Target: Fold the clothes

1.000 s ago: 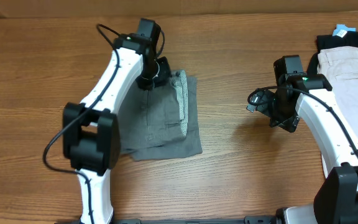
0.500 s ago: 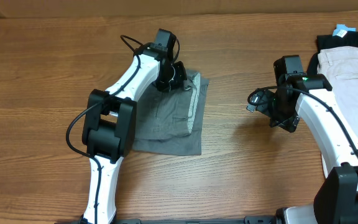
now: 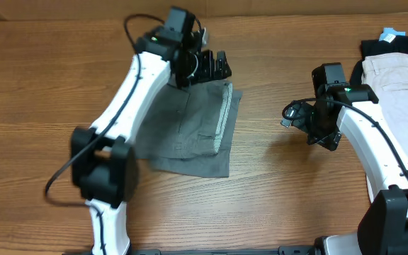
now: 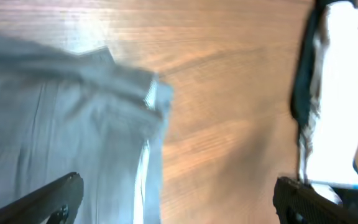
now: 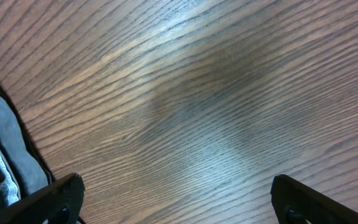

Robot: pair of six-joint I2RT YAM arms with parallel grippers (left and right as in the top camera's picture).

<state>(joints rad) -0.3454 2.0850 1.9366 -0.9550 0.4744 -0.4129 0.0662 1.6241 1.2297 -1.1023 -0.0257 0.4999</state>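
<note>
We see our left hand (image 3: 214, 67) spread wide, gripping nothing, at the far edge of the folded medium-grey cotton shorts (image 3: 190, 131), lying flat on the brown wooden bench (image 3: 275, 191), our right hand (image 3: 294, 113) likewise spread over bare wood, a beige-and-black garment pile (image 3: 399, 71) beyond.

A brown wood-grain tabletop (image 3: 275, 198) spreads beneath the right gripper (image 3: 290, 113). To the right of that gripper, well apart, a pale beige folded garment (image 3: 399, 81) lies on black fabric (image 3: 395, 47) beside a small light-blue tag (image 3: 389, 34).
</note>
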